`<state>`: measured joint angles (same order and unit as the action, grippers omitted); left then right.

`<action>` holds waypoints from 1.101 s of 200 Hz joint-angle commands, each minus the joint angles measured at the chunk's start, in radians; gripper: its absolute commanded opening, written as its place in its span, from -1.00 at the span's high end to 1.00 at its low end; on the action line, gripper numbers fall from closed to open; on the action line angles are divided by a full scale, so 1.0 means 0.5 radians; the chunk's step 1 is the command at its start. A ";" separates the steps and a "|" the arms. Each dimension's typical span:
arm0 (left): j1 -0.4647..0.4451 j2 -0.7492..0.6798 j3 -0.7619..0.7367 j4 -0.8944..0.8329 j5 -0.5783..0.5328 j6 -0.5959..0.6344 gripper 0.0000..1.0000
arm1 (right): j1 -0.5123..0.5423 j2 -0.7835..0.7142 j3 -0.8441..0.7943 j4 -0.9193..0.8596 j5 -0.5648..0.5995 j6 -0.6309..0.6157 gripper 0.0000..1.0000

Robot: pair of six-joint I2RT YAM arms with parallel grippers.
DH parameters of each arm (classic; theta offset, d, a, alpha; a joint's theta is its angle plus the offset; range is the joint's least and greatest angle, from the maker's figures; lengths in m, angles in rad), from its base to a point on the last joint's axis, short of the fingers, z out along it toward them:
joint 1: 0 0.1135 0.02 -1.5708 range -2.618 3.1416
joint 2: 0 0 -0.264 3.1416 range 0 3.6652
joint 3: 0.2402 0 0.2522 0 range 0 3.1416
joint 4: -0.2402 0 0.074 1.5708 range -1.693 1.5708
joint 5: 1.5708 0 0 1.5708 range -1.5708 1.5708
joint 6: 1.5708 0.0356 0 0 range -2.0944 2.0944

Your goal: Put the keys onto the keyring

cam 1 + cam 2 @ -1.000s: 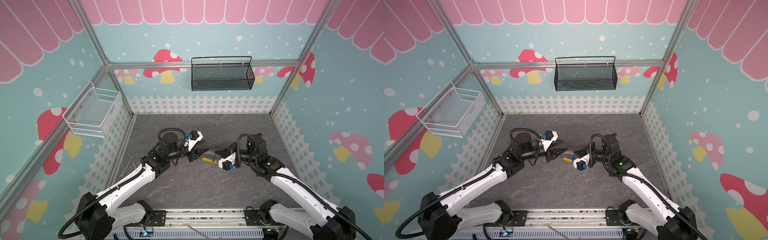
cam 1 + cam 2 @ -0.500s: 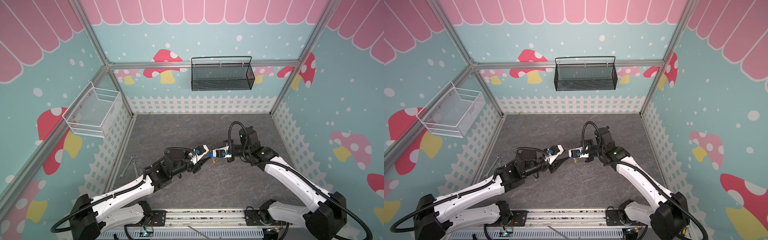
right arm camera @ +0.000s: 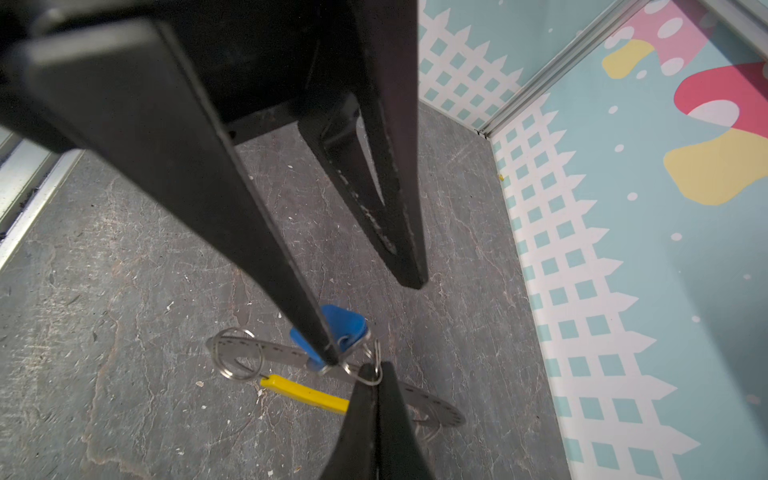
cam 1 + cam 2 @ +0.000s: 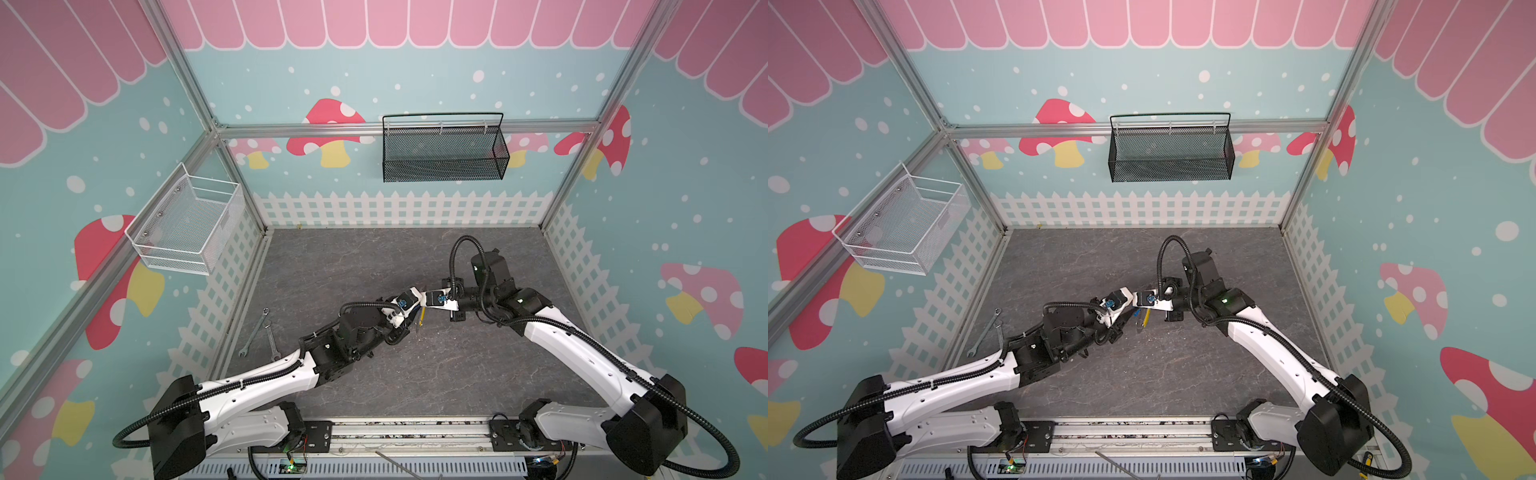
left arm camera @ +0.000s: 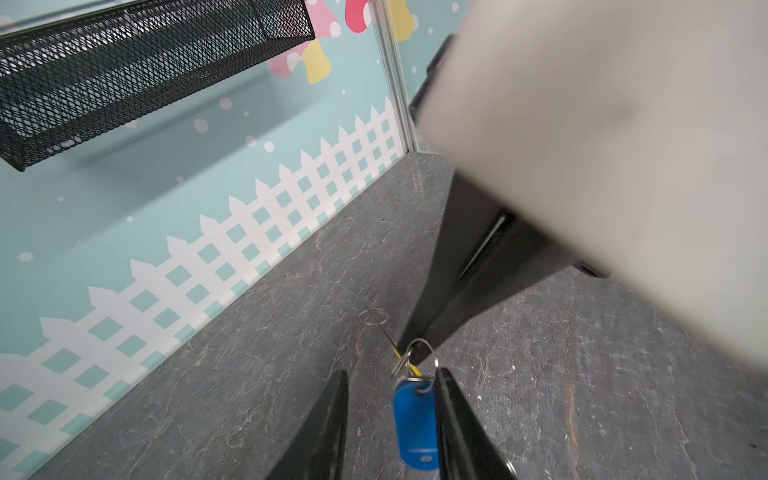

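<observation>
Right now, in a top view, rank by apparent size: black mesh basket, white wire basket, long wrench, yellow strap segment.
1-2. white wire basket and black mesh basket: they look about alike, so not ranked.
3. long wrench.
4. yellow strap segment, only a sliver.

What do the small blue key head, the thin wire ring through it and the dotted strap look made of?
Small blue key head: plastic, by its even saturated colour and smooth moulded edges. Thin silver wire ring: metal, bright and reflective, probably steel. Grey dotted strap with a yellow segment: flat and matte, perhaps leather or fabric; the look leaves it open.
</observation>
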<state>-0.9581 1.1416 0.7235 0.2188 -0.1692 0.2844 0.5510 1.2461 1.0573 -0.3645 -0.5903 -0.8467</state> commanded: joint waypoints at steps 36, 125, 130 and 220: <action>-0.007 0.021 -0.018 0.076 0.053 0.054 0.33 | 0.015 0.034 0.106 -0.047 -0.024 0.090 1.00; -0.007 0.073 0.049 0.032 0.051 0.040 1.00 | 0.018 -0.006 0.085 -0.049 0.011 0.036 1.00; -0.004 0.069 0.047 0.029 0.053 0.035 1.00 | 0.016 -0.011 0.080 -0.045 0.018 0.036 1.00; 0.128 -0.056 -0.031 0.044 0.139 -0.168 1.00 | 0.017 -0.153 -0.069 0.140 0.058 0.006 1.00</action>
<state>-0.9245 1.1496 0.7242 0.2440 -0.1230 0.2443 0.5518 1.2095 1.0477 -0.3428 -0.5488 -0.8257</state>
